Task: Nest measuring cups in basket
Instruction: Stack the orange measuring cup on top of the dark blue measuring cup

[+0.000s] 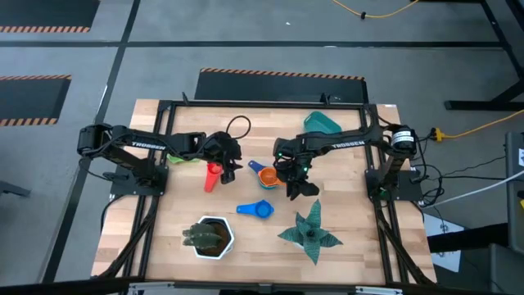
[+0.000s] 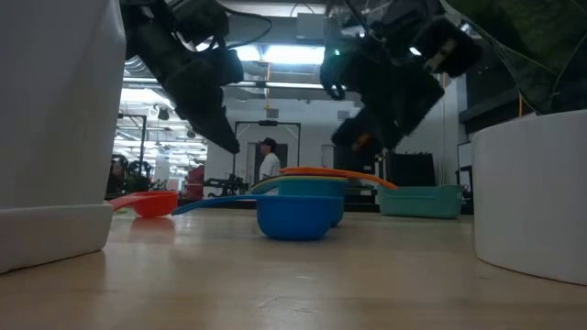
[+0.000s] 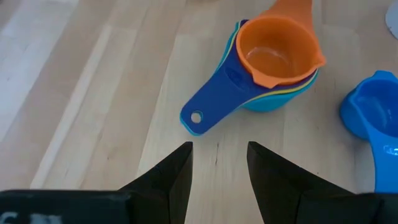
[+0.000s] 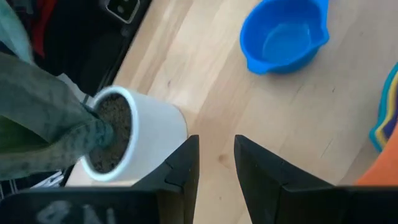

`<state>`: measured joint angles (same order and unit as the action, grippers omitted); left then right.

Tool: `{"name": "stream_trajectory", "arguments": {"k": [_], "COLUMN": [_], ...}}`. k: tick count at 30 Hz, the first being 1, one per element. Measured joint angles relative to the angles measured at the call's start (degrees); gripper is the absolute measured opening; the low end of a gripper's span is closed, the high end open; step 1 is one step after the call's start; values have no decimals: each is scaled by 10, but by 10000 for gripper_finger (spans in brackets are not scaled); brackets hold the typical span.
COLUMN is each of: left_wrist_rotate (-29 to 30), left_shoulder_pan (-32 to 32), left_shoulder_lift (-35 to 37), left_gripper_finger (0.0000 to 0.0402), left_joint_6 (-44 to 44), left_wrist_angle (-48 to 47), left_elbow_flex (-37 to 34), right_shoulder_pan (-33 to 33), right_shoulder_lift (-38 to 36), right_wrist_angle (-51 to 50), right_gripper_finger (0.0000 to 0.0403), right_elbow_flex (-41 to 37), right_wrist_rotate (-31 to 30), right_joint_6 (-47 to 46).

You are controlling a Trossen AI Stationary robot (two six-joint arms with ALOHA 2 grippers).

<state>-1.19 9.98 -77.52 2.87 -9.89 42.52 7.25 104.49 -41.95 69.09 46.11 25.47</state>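
Note:
A nested stack of measuring cups with the orange cup on top (image 1: 264, 174) rests on the table's middle; it also shows in the left wrist view (image 3: 273, 59). A red cup (image 1: 214, 175) lies to its left and a single blue cup (image 1: 256, 210) lies nearer the front. The teal basket (image 1: 322, 124) stands at the far right of centre. My left gripper (image 1: 232, 162) is open and empty above the table between the red cup and the stack (image 3: 219, 148). My right gripper (image 1: 296, 188) is open and empty just right of the stack (image 4: 216, 140).
A white hexagonal pot with a dark plant (image 1: 209, 237) stands at the front left. A green star-shaped plant in a white pot (image 1: 311, 233) stands at the front right, close under my right gripper (image 4: 118, 134). A black cable (image 1: 237, 124) loops near the far edge.

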Motion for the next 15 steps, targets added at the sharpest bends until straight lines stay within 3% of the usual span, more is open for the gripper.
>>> {"name": "stream_trajectory", "arguments": {"k": [6,12,15], "left_wrist_rotate": [0,-1,-2], "left_shoulder_pan": [0,-3,-9], "left_shoulder_lift": [0,-3,-7], "left_gripper_finger": [146,146,146], "left_joint_6": [0,13,15], "left_wrist_angle": [5,8,7], "left_elbow_flex": [0,0,0], "right_shoulder_pan": [0,1,1], "right_shoulder_lift": [0,0,0], "right_wrist_angle": [53,58,61], "right_gripper_finger": [106,106,106], "right_elbow_flex": [-38,-45,-45], "right_wrist_rotate": [-6,-105,-125], "right_joint_6": [-39,-61,-66]}}
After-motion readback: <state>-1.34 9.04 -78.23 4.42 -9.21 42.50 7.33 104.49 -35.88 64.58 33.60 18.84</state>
